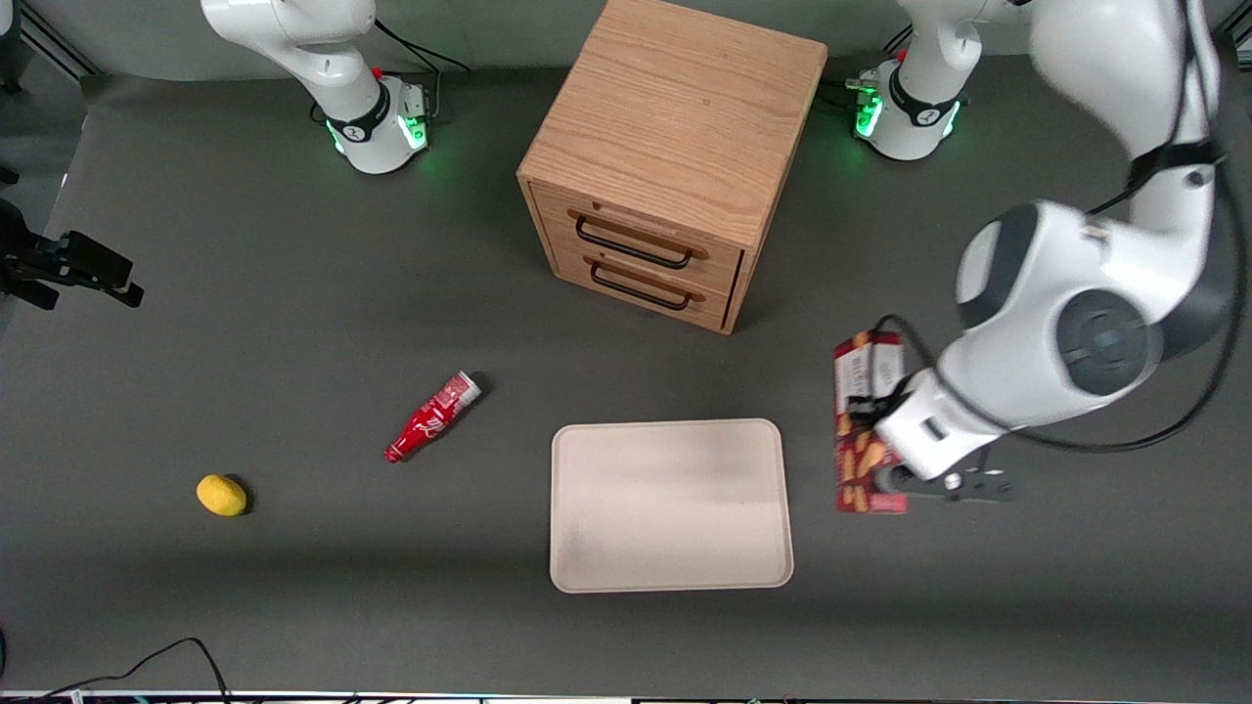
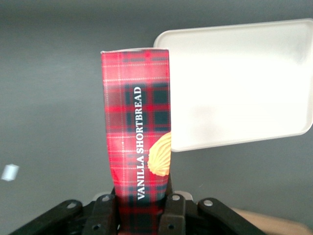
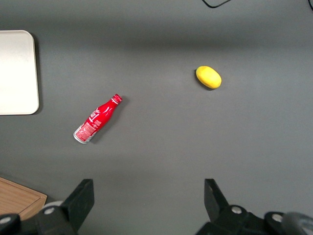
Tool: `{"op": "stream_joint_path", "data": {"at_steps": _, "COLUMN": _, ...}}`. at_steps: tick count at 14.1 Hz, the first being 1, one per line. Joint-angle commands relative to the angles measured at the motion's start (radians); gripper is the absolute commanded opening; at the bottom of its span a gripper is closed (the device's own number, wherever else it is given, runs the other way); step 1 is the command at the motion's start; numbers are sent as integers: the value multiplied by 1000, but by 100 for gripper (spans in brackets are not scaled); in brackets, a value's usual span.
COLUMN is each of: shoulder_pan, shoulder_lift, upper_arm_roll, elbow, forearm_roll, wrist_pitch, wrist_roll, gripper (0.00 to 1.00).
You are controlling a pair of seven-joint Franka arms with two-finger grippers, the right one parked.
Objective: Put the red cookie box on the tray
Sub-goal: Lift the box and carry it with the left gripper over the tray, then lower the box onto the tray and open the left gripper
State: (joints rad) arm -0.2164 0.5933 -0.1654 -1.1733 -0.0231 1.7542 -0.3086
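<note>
Grey table [image 1: 293, 342], jaws [image 2: 139, 215] gripping red cookie box [image 2: 137, 132]

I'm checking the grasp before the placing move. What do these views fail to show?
- Front view: the arm's wrist covers the tool and part of the red cookie box.
- Left wrist view: the box's gripped end is cut off by the edge; part of the tray sits hidden by the box.
- Box height above the table: well clear, but exact gap not shown.

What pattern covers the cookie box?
Red tartan plaid on the red cookie box, held in the claw; clearest in left wrist view.
</note>
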Motion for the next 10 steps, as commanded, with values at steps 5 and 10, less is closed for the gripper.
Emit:
{"op": "stream_joint_path", "data": {"at_steps": 5, "shoulder_pan": -162, "shoulder_lift": 279, "upper_arm_roll": 10, "elbow": 201, "forearm_roll": 161, "wrist_pitch": 206, "wrist_roll": -291, "gripper": 0}}
{"op": "stream_joint_path", "data": {"at_steps": 10, "shoulder_pan": -164, "shoulder_lift": 348, "upper_arm_roll": 18, "elbow": 202, "forearm_roll": 241, "wrist_pitch": 274, "wrist_roll": -293, "gripper": 0}}
